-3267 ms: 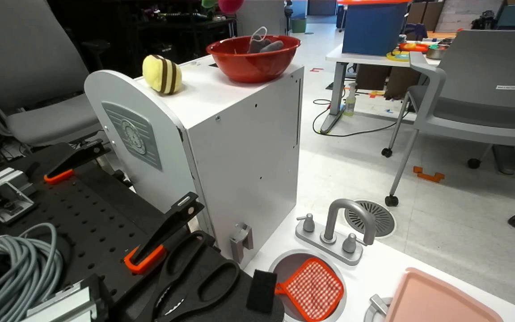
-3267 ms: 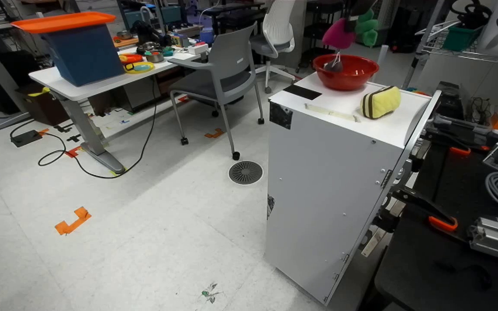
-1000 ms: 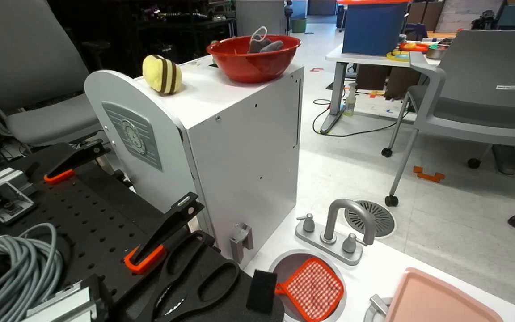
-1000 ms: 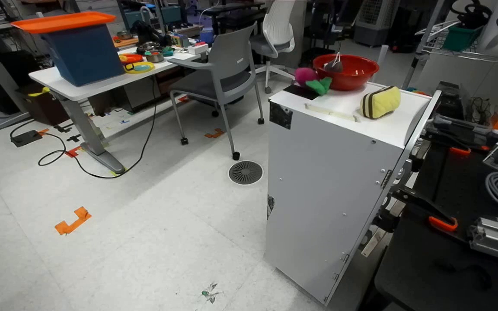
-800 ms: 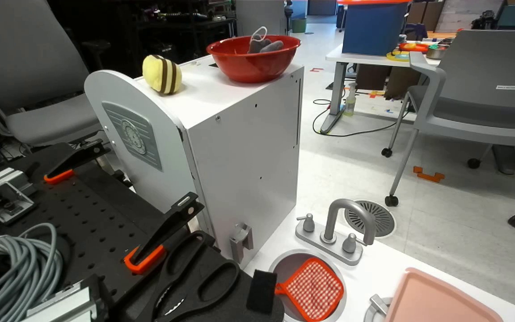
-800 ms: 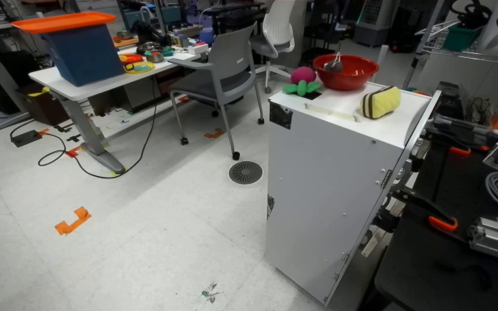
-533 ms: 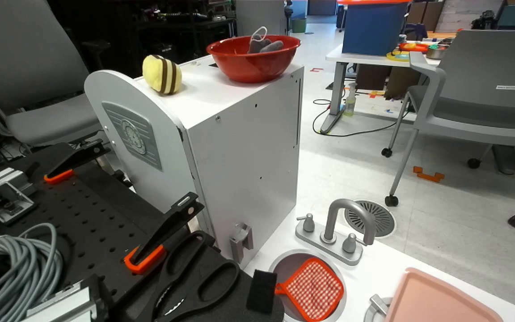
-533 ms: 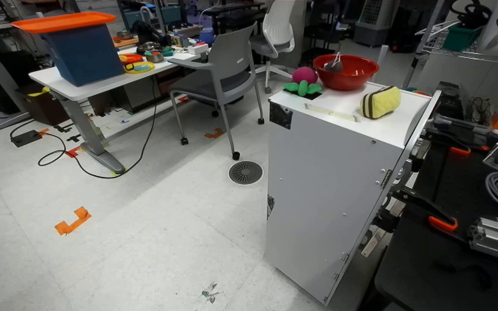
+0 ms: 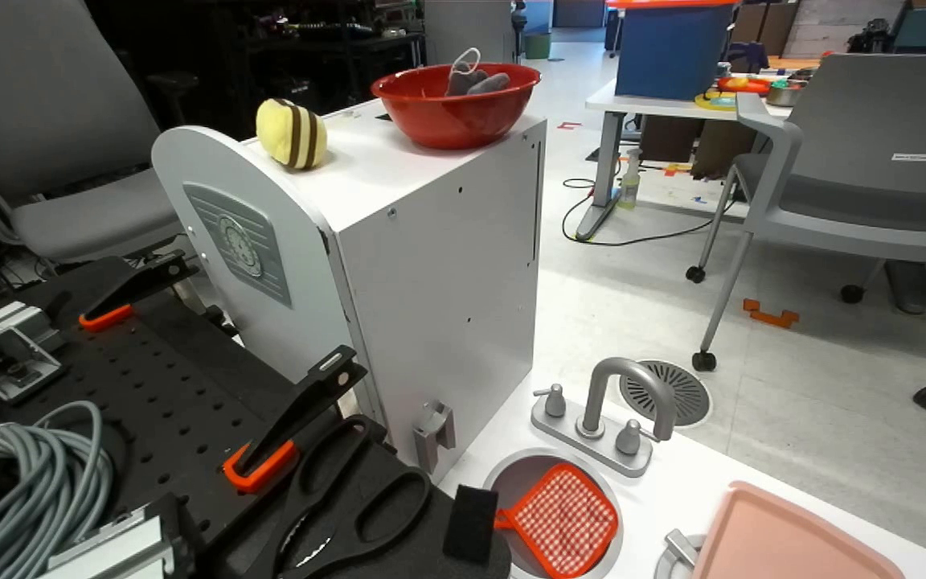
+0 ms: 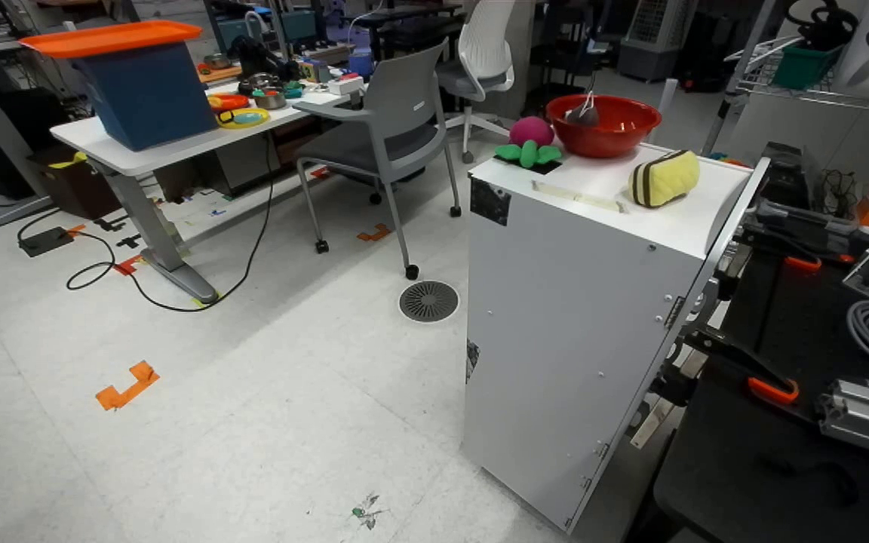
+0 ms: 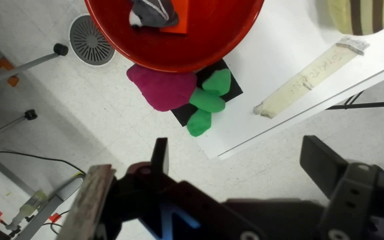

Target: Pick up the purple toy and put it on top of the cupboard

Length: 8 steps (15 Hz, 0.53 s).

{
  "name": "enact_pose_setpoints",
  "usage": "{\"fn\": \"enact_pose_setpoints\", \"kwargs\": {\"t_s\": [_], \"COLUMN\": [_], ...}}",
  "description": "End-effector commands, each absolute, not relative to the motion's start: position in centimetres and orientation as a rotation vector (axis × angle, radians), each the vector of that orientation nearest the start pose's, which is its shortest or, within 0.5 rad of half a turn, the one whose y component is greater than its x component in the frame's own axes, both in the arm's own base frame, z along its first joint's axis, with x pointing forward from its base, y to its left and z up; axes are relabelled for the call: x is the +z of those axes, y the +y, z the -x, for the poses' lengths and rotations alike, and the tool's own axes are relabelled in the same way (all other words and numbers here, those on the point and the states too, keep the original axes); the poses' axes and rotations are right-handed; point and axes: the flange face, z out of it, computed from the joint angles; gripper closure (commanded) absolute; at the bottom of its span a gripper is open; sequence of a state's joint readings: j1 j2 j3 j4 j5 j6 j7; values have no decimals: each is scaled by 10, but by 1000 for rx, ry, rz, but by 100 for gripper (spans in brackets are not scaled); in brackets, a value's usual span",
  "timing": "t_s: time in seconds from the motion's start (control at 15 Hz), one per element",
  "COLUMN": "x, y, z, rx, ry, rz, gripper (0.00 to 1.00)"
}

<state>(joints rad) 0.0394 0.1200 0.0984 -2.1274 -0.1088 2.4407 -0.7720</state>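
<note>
The purple toy (image 10: 531,132), a magenta body with green leaves, rests on the cupboard's (image 10: 578,302) white top, over a black patch near one corner. From the wrist view, the toy (image 11: 165,87) lies beside a red bowl whose rim covers a bit of it, and its body shows past the cupboard top's (image 11: 262,60) edge. The bowl hides it in an exterior view where the cupboard (image 9: 439,265) shows its side. My gripper (image 11: 234,141) stands open with nothing between its fingers, apart from the toy; neither exterior view shows it.
The red bowl (image 10: 604,128) holds a grey plush (image 11: 153,15). A yellow striped plush (image 10: 664,179) lies farther along the top. A strip of tape (image 11: 298,81) is stuck near the edge. A faucet (image 9: 628,394) and black clamps (image 9: 302,418) are close to the cupboard.
Earlier the toy hung in the air over the bowl. It came down beside the bowl, turned so its leaves face outward, and settled. The gripper opened and left the exterior view.
</note>
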Motion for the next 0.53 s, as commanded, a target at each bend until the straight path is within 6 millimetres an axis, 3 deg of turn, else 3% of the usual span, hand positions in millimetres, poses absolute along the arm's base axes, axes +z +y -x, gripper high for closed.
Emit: {"fn": "enact_pose_setpoints", "kwargs": {"t_s": [0.0, 0.47], "x": [374, 371], "y": [70, 57], "z": [-570, -563], "rx": [-152, 95], "ry": [-1361, -899], "rz": [2947, 2933], "gripper": [0, 0]}}
